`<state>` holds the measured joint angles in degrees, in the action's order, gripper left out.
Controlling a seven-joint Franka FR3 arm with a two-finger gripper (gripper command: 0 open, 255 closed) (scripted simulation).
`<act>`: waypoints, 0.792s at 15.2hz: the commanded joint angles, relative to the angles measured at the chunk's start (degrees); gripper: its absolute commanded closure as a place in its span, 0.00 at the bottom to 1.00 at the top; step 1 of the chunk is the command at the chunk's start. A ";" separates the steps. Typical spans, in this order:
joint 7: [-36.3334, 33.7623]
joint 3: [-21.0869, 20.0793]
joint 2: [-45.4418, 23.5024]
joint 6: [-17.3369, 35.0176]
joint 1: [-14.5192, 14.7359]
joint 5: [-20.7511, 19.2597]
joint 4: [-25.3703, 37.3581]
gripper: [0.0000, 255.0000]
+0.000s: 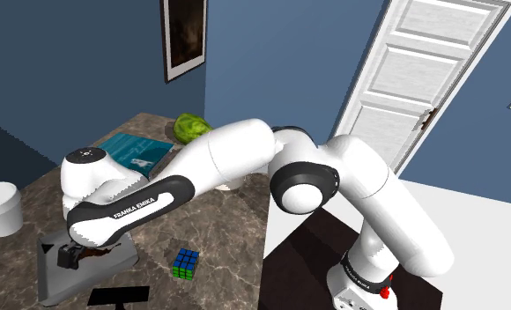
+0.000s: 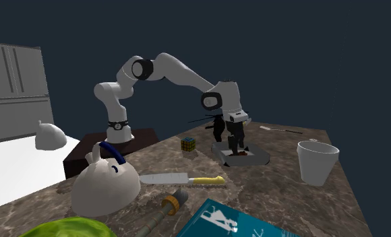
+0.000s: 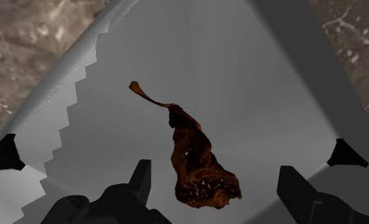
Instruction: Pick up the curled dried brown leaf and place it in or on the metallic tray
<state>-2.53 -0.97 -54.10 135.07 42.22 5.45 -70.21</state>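
End effector: the end effector (image 3: 214, 167) hangs over the metallic tray (image 3: 240, 76) with its two black fingers (image 3: 140, 181) spread wide, holding nothing.
Leaf, place: the curled dried brown leaf (image 3: 193, 153) lies on the tray's grey floor.
Leaf vs end effector: in the wrist view it sits between the fingers and touches neither. In the shoulder view the leaf (image 1: 95, 253) shows at about 3 o'clock of the end effector (image 1: 69, 257).
Writing: "FRANKA EMIKA" in white on the arm's (image 1: 144, 207) dark band.
Leaf, axis: the long axis runs from the broad, crumpled end nearest the fingers to the thin stem, which points away from them and off to one side.
Tray, place: on the dark marbled table (image 1: 236, 229), at about 9 o'clock of the Rubik's cube (image 1: 185, 262) in the shoulder view.
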 commanded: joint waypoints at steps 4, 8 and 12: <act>0.00 0.00 -0.01 0.00 0.00 0.00 0.02 1.00; 0.00 0.00 -0.01 -0.02 0.00 0.00 0.03 1.00; 0.00 0.00 -0.02 0.00 0.00 0.00 0.03 1.00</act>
<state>-2.52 -0.95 -54.09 135.07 42.20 5.45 -70.17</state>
